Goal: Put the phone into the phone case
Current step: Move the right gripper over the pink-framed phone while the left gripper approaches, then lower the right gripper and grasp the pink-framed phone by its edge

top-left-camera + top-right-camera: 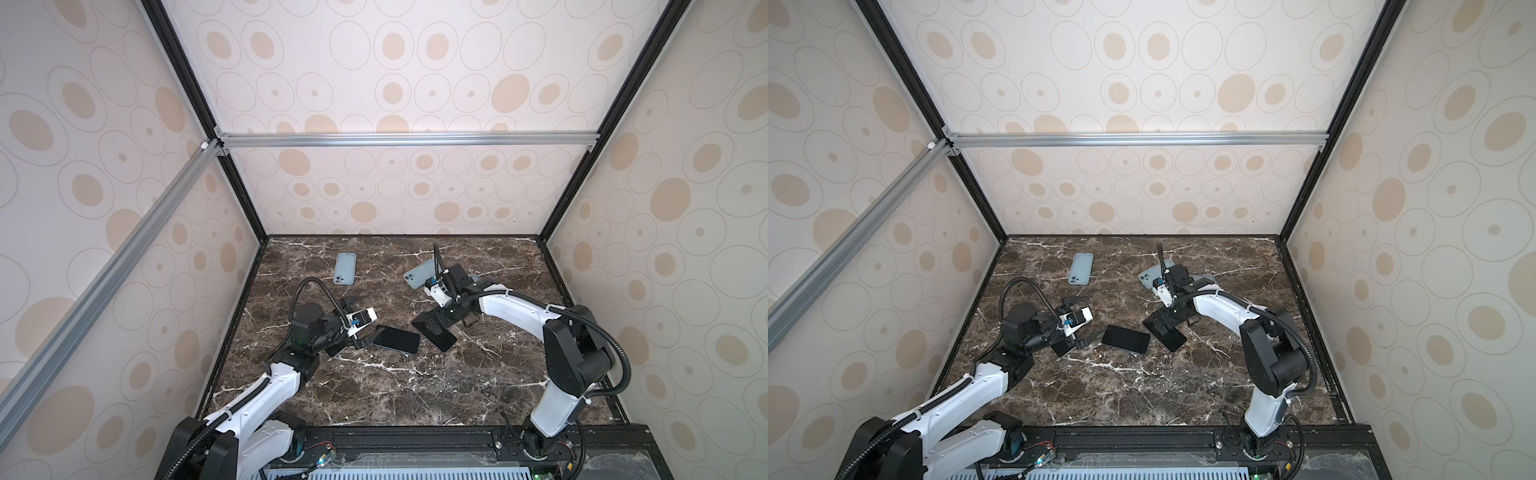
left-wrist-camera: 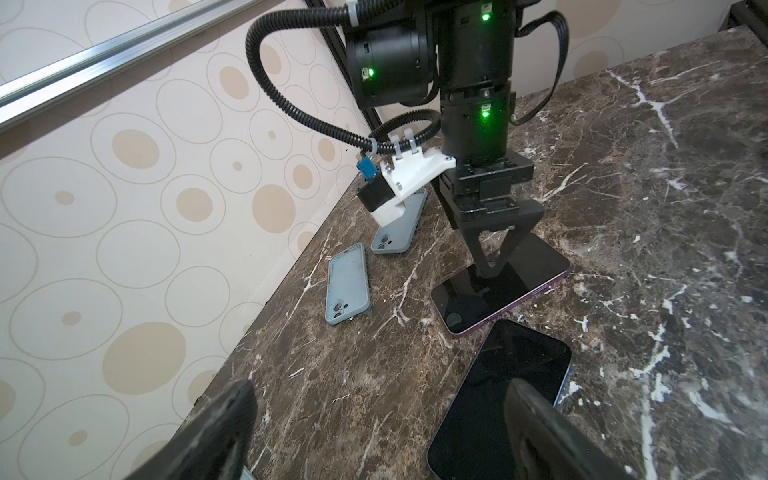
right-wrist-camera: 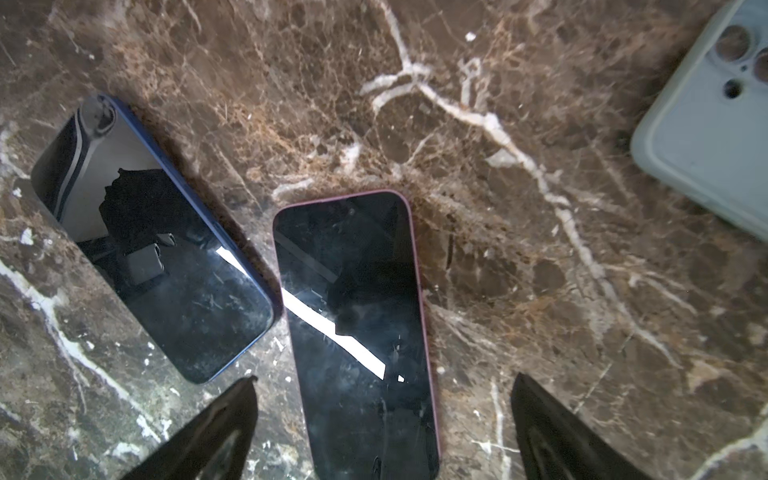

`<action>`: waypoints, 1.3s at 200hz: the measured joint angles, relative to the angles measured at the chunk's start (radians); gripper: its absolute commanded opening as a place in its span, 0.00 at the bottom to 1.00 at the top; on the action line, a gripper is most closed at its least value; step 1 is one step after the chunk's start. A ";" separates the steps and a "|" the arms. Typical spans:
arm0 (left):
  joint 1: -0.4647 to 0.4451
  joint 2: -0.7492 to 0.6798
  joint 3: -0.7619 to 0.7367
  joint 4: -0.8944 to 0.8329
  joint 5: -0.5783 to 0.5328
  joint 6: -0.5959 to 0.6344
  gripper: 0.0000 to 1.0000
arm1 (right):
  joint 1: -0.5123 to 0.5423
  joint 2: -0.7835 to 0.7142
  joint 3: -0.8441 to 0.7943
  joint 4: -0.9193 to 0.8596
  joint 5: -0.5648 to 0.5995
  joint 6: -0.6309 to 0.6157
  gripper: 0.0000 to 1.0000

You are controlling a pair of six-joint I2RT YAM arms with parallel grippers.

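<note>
Two phones lie screen-up side by side on the marble table. A pink-edged phone (image 3: 357,324) lies under my right gripper (image 3: 384,415), which hangs open just above it with a finger on each long side. In both top views this phone (image 1: 442,338) sits right of centre under the right gripper (image 1: 451,322). A blue-edged phone (image 1: 397,340) lies next to it. My left gripper (image 1: 368,320) is open at its left end, and one finger (image 2: 540,428) hovers over its screen (image 2: 498,395). A pale blue-grey phone case (image 1: 345,268) lies farther back. A second case (image 1: 415,274) is partly hidden behind the right wrist.
The dark marble table (image 1: 415,395) is enclosed by patterned walls on three sides, with black frame posts at the back corners. The right arm (image 1: 519,307) reaches in from the right. The arm bases stand on a black rail (image 1: 415,440) along the front edge.
</note>
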 measured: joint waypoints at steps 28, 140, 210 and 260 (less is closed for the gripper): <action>0.000 0.000 -0.001 0.000 -0.004 0.000 0.93 | 0.031 0.013 0.000 -0.001 0.024 0.012 0.99; -0.005 -0.002 -0.003 -0.002 -0.011 0.012 0.94 | 0.042 0.036 -0.007 -0.003 0.010 -0.003 1.00; -0.009 -0.011 -0.003 -0.039 -0.019 0.037 0.95 | 0.083 0.096 -0.024 -0.002 0.067 -0.005 1.00; -0.012 -0.013 -0.003 -0.042 -0.026 0.049 0.95 | 0.092 0.116 0.000 -0.010 0.085 -0.004 0.98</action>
